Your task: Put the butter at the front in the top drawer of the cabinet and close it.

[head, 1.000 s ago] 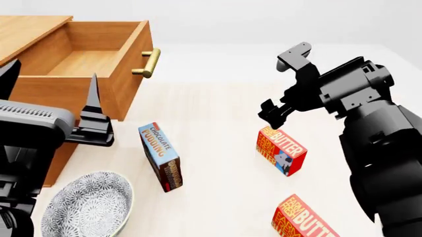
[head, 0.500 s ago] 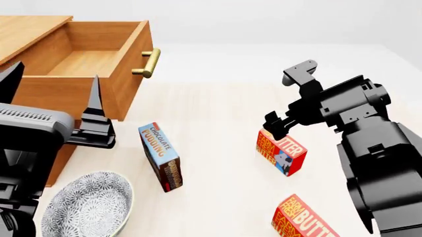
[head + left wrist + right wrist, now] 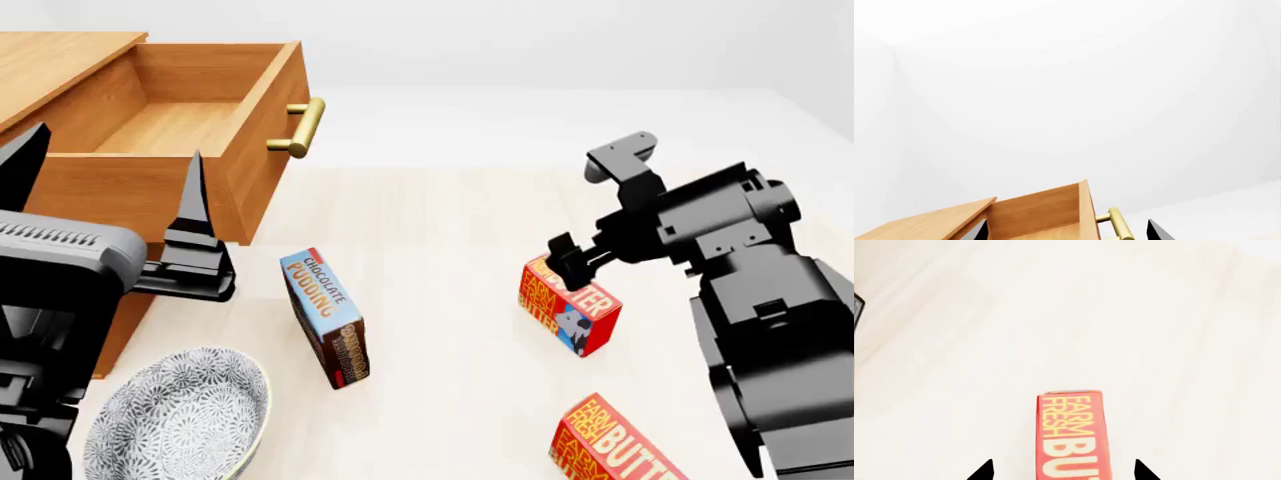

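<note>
Pale bench carries everything: the drawer at far left already gapes empty, while the butter lies unlifted at right between the right gripper's spread, empty fingers, so grasping, stowing and closing all remain.

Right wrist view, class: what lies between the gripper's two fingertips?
The butter lies between the open right gripper fingertips in the right wrist view, with bare floor on either side; the jaws have not closed on it.

head view high, overlooking table, right wrist close above butter
</note>
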Robot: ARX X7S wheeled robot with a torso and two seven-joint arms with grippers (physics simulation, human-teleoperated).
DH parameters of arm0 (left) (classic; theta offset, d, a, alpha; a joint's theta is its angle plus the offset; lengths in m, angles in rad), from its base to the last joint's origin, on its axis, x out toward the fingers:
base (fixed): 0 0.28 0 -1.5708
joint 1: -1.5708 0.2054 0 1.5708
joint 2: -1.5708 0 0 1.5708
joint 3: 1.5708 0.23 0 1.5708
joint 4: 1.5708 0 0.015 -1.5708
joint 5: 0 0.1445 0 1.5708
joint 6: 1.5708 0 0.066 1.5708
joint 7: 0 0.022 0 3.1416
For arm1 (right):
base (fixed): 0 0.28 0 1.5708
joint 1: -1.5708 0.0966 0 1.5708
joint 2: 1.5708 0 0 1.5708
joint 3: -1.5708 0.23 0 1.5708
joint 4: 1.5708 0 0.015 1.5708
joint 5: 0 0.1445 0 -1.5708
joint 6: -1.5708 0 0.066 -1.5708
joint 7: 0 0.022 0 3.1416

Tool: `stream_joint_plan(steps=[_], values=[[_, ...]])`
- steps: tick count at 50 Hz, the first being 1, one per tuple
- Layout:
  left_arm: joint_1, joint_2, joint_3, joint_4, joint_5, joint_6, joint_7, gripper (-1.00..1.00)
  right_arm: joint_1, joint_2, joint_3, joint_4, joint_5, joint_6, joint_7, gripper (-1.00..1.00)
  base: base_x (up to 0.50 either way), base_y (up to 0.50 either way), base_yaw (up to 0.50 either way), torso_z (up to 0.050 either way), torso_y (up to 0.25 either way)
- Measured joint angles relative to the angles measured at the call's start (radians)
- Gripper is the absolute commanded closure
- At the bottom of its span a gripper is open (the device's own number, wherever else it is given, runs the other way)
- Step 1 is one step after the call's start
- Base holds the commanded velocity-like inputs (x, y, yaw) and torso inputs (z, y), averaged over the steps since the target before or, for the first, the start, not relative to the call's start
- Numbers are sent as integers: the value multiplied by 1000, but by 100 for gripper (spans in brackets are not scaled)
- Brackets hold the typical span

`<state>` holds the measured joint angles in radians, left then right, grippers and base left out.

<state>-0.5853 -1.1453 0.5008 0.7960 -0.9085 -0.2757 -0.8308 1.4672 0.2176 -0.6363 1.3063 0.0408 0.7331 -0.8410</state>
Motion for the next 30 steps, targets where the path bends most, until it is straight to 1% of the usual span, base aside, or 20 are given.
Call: stream_joint_plan(steps=[30], values=[[26,10,3,-9,16,20,6,-100,-47,15,22,1,-20,9,42,-100,0,0,0,0,0]])
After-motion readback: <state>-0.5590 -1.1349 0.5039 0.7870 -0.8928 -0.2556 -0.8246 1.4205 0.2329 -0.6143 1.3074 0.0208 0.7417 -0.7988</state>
